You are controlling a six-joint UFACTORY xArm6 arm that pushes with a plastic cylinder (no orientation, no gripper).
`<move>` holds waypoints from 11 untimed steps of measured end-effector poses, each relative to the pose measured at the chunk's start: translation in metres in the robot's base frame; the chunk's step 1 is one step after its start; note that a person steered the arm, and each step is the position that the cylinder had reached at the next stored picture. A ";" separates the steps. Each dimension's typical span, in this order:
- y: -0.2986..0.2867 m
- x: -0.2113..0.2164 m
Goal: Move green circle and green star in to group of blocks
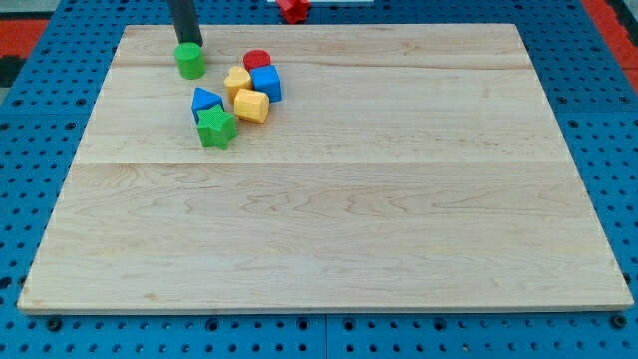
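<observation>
The green circle (190, 61) sits near the board's top left, apart from the cluster. My tip (189, 44) stands just above it in the view, touching or nearly touching its far side. The green star (215, 128) lies at the cluster's lower left, against a blue block (205, 102). The cluster also holds a yellow block (237, 81), a second yellow block (251, 105), a blue cube (266, 84) and a red cylinder (257, 61).
A wooden board (329, 229) lies on a blue pegboard table. A red block (293, 9) sits off the board beyond its top edge.
</observation>
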State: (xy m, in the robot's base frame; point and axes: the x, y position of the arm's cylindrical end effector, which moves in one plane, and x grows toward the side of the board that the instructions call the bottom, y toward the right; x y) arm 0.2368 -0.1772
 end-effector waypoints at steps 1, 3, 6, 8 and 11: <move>0.003 0.010; -0.048 0.019; 0.021 0.036; -0.024 0.105; 0.007 0.182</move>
State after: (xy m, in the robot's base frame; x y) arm 0.4191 -0.1701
